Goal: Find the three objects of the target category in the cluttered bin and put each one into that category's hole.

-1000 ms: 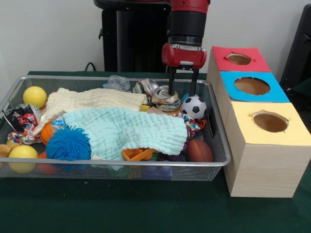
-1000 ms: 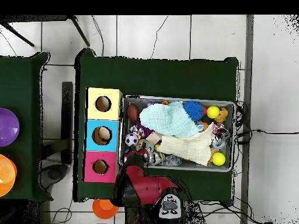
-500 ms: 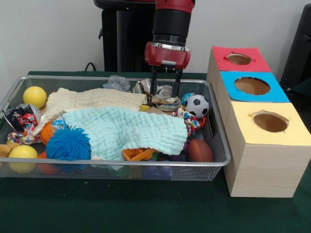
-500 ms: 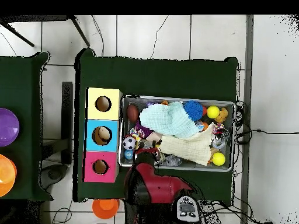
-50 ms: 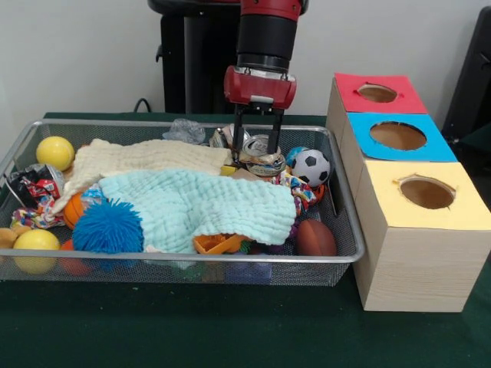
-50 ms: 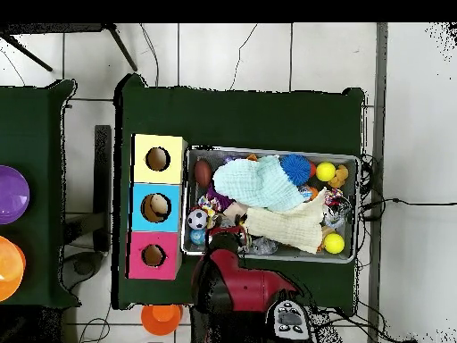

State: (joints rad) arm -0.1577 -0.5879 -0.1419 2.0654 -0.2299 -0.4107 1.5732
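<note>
Sitting in the wire bin [image 5: 347,230] are several balls: two yellow balls, one at the far left corner [image 5: 55,152] and one at the near left corner [image 5: 35,247], a soccer ball [image 5: 309,167] by the right wall, a small brown football [image 5: 314,238] at the near right, and a spiky blue ball [image 5: 108,228] lying against the pale green cloth [image 5: 203,205]. An orange ball [image 5: 74,208] is peeking out from under the cloths at the left. Two cloths are covering the middle of the bin, the green one nearer the camera and a cream cloth [image 5: 138,159] behind it, the two overlapping. Crushed shiny cans [image 5: 259,153] are lying at the far side, beside the soccer ball, and a crumpled wrapper [image 5: 31,186] is resting near the left wall.

The gripper [image 5: 255,146] is hanging at a tilt over the crushed cans, its two fingers [image 5: 238,136] standing wide apart and straddling the top can; whether they are actually pinching it cannot be told from either view. In the overhead view the arm is covering the gripper [image 6: 234,234] at the bin's edge.

Standing just to the right of the bin are three boxes in a row, each with one round hole on top: a red box [image 5: 380,93] farthest back, a blue box [image 5: 397,136] in the middle, a yellow box [image 5: 426,195] nearest.
</note>
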